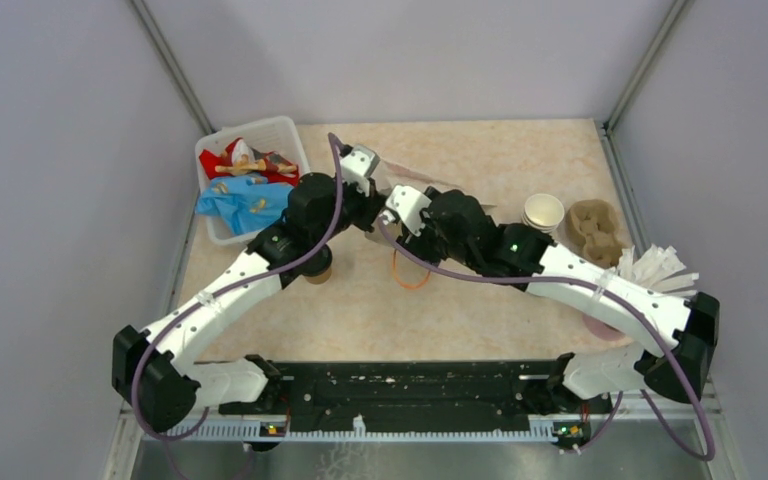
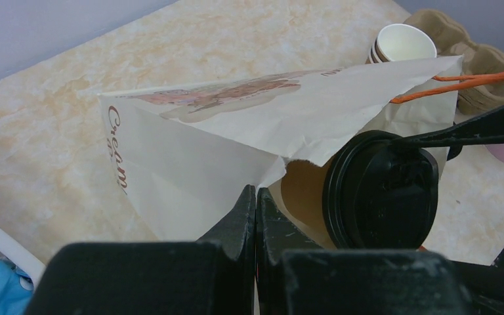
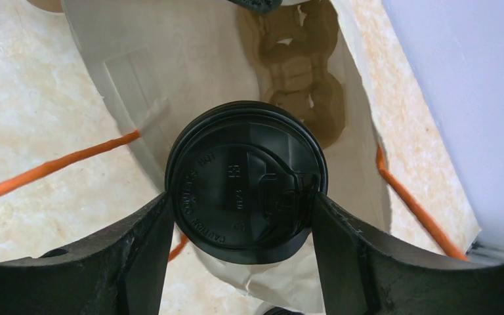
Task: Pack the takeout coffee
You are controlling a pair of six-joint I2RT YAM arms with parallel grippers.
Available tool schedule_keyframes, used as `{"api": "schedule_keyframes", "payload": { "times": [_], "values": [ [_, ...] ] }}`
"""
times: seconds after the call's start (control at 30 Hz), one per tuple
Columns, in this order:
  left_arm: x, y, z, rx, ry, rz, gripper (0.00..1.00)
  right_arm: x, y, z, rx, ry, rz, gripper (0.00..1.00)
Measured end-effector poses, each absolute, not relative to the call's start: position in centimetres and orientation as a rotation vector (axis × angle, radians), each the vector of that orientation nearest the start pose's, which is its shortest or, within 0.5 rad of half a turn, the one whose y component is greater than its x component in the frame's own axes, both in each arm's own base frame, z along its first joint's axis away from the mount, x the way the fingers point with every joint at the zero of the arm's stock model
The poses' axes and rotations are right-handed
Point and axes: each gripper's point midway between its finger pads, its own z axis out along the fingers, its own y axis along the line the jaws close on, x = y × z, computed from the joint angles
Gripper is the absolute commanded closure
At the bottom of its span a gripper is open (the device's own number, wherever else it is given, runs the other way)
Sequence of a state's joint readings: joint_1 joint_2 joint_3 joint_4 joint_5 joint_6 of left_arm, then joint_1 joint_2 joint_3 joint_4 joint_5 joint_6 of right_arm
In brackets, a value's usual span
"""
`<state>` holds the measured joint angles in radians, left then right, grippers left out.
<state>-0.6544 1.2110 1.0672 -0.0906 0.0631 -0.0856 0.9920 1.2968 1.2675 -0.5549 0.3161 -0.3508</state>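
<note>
Left fingers [image 2: 243, 216] pinch paper bag [image 2: 190, 164] lip. Right fingers [image 3: 341, 249] clamp lidded cup [image 3: 243, 184] at bag mouth, not yet in. Second cup [image 1: 318, 272] outside bag, pending.

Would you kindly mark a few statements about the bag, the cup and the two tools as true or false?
1. The left tool is shut on the edge of the bag. True.
2. The right tool is empty. False: it grips a lidded cup at the mouth of the bag.
3. A tray lies inside the bag. True.
4. The handles of the bag are blue. False: they are orange.
</note>
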Motion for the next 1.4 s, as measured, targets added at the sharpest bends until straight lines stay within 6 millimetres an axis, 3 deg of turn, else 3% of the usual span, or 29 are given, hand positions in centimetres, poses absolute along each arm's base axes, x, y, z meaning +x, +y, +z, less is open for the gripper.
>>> {"api": "schedule_keyframes", "payload": {
  "times": [0.3,0.5,0.8,1.03,1.2,1.4],
  "values": [
    [31.5,-25.4,26.2,0.515,1.744,-0.572,1.0,26.4,27.3,25.7,-1.264,1.703,-0.006,0.42],
    [32.2,-25.0,26.9,0.441,1.733,-0.556,1.0,26.3,27.0,25.1,-1.366,1.628,-0.045,0.41],
    [32.1,-25.4,26.3,0.413,1.751,-0.6,1.0,27.6,27.1,25.1,-1.492,1.523,-0.139,0.4],
    [31.6,-25.1,24.0,0.422,1.785,-0.593,1.0,29.1,28.0,24.2,-1.565,1.496,-0.165,0.4],
    [31.6,-24.9,24.3,0.411,1.777,-0.586,1.0,29.8,28.9,24.7,-1.578,1.472,-0.171,0.4],
    [31.5,-24.9,24.5,0.414,1.773,-0.592,1.0,30.2,28.3,25.6,-1.562,1.463,-0.201,0.4]
  ]
}}
